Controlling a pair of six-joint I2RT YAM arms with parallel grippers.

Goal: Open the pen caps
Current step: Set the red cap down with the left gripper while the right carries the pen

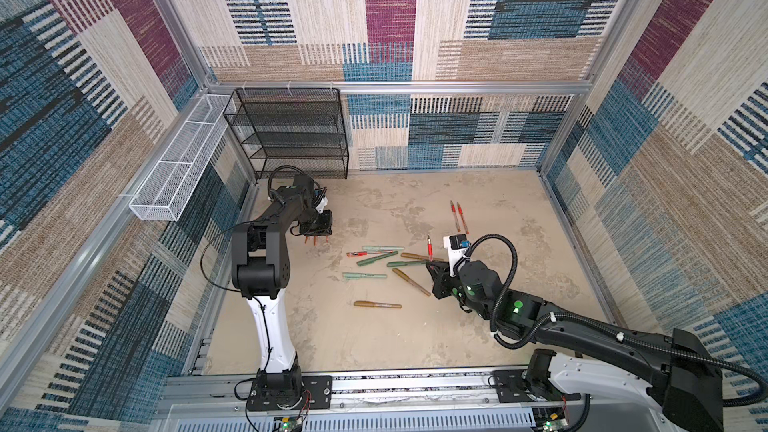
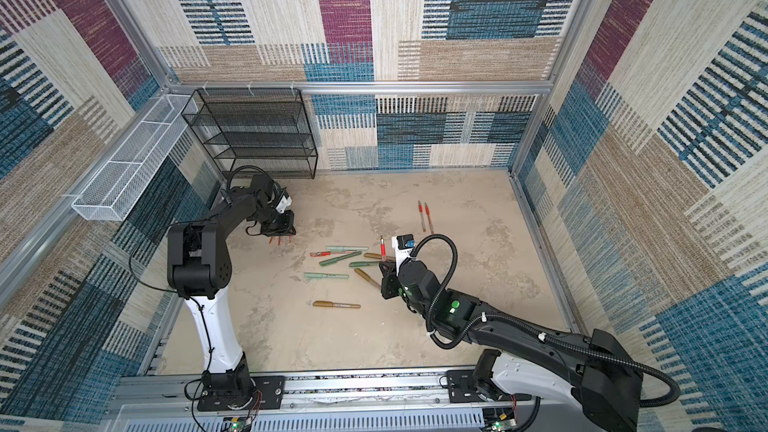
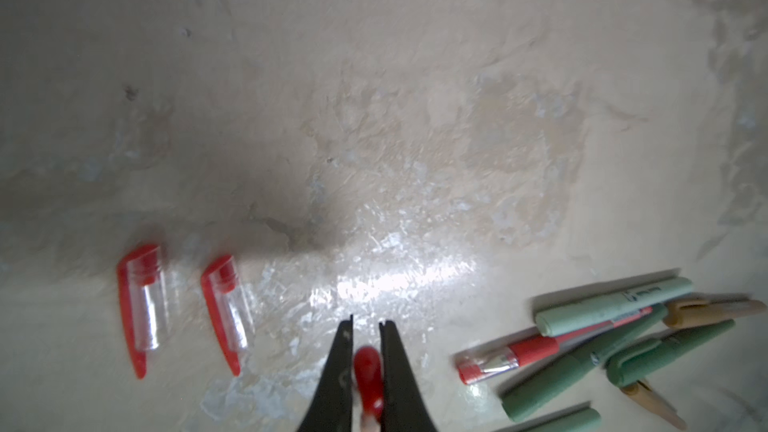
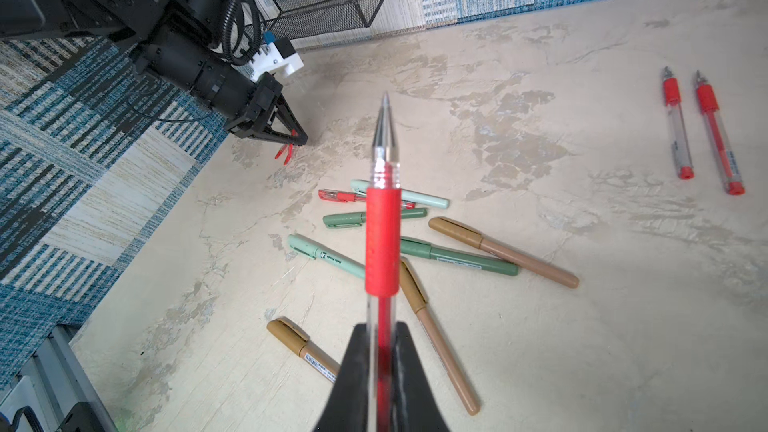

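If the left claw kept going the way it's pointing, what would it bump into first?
Probably the bare table. The left gripper, shut on a red cap, tilts down toward it, and the two loose caps lie off to one side.

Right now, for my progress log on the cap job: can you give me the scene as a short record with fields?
left gripper: shut on a red cap
right gripper: shut on a red pen, cap off, tip bare
loose red caps: two, lying on the table near the left gripper
uncapped red pens: two, side by side, apart from the pile
capped pens: eight in the middle; one red, two mint, two dark green, three bronze
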